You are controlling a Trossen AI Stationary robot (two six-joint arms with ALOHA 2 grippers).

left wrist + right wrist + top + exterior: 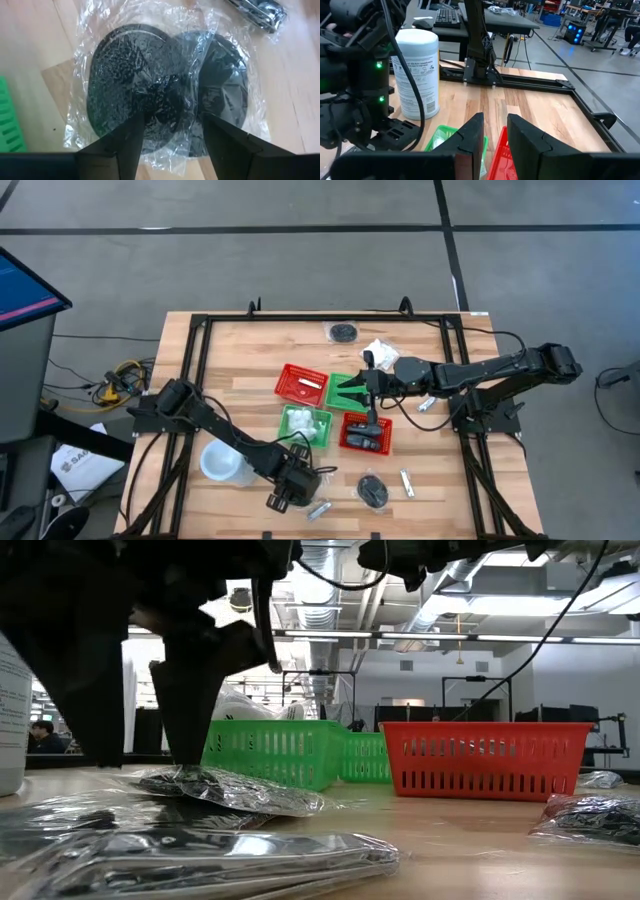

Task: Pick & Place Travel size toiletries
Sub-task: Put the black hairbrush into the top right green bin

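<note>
High view: the left gripper [288, 492] is low over the near edge of the table, just beside a short silvery tube [320, 508] and not far from the white canister [222, 462]. We cannot see from above what lies under it. The right gripper [370, 390] hangs over the cluster of baskets, between the green basket [345, 383] and the red basket [362, 442]. A second green basket [292, 416] holds white packets [308, 423]. Loose on the wood we note a second black bundle [373, 490], well apart from the left gripper, a third black bundle [343, 331] by the far rail and a white crinkly packet [380, 352]. Low view: the left fingers stand down on a wrapped black bundle [240, 790] that lies flat on the table in front of the baskets. Left wrist view: the fingers are about half open, one to each side of the bundle's middle. The tips rest at the clear wrap without pinching it, so we read nothing as gripped. Right wrist view: the right fingers are parted by a narrow gap with nothing between them, above the basket rims.
</note>
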